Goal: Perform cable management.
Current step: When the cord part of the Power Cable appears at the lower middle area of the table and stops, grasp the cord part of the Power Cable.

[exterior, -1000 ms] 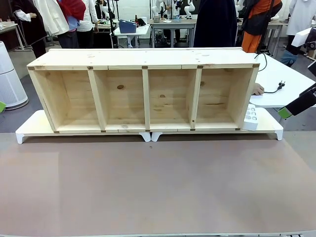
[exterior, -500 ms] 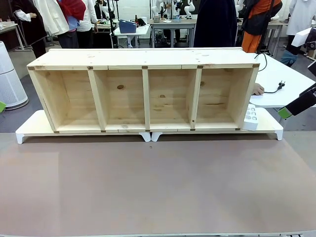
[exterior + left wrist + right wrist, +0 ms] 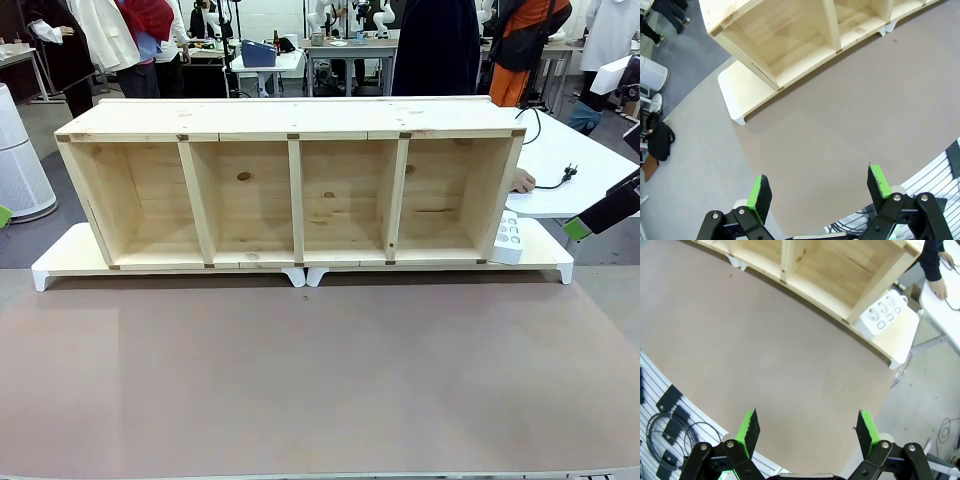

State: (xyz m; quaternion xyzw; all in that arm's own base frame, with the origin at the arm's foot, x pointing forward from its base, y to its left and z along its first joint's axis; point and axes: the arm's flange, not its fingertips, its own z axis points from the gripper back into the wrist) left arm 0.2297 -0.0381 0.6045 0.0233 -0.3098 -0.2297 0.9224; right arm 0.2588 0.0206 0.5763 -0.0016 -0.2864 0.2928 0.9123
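Nothing's moved: left gripper (image 3: 820,191), right gripper (image 3: 807,432) both wide open; take cable (image 3: 550,184) just behind plug (image 3: 570,170), squarely.

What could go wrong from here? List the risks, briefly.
1. The cable lies on the side table close to the person's hand. A reach by the open right gripper could strike that hand.
2. The power strip sits at the shelf's right end, roughly on the way to the cable, so the arm might knock it.
3. The cable is thin and may slip from the grip.
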